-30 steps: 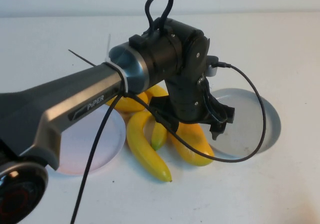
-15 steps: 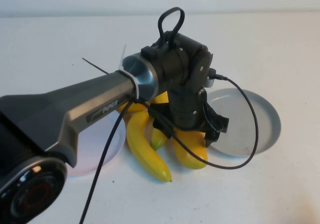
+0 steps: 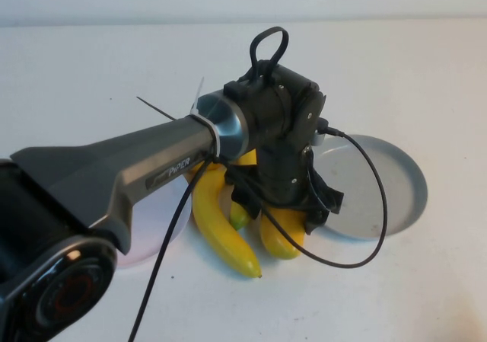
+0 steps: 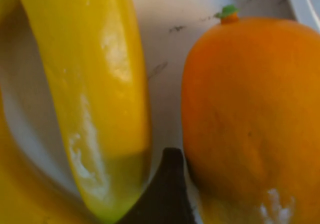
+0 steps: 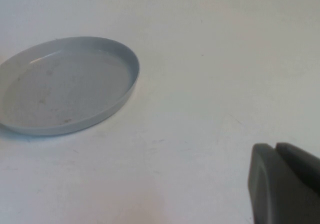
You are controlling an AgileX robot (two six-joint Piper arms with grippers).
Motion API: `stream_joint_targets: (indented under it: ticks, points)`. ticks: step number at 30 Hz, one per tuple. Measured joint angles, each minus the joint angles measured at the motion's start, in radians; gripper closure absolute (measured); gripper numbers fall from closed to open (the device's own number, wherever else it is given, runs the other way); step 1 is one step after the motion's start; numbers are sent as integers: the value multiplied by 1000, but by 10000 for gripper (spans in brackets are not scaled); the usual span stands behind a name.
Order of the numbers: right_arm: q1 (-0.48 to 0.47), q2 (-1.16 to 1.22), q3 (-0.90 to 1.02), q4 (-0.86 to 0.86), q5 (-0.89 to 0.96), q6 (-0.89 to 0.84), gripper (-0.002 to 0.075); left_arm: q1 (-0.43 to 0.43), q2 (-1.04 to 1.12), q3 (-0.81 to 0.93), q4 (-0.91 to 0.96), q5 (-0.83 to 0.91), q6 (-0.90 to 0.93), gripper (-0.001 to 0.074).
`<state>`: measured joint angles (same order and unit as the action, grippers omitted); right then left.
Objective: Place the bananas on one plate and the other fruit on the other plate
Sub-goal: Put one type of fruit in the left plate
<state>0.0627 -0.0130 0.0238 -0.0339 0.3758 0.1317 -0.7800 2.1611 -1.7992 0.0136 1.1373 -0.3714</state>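
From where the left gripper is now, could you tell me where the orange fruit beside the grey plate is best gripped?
Probably across its plump middle, from above. The orange fruit lies flat between a banana and the grey plate. The left gripper is open over it; the right gripper is shut, parked aside.

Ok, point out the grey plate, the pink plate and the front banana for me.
grey plate (image 3: pixel 396 186), high view, bare right part of its floor.
pink plate (image 3: pixel 163 224), high view, visible strip of its right edge.
front banana (image 3: pixel 221 235), high view, middle of its curved body.
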Motion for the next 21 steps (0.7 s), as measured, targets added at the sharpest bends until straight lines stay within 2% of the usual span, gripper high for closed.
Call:
stream_joint_targets:
  ticks: [3,10,15,21]
  points:
    - [0,0,0,0,0,0,743,0,0,0,8,4,17,185]
    - [0,0,0,0,0,0,743,0,-6,-5,22,53,148,188]
    - [0,0,0,0,0,0,743,0,-59,-70,34,78,203,188]
    - [0,0,0,0,0,0,743,0,-174,-83,144,89,271,188]
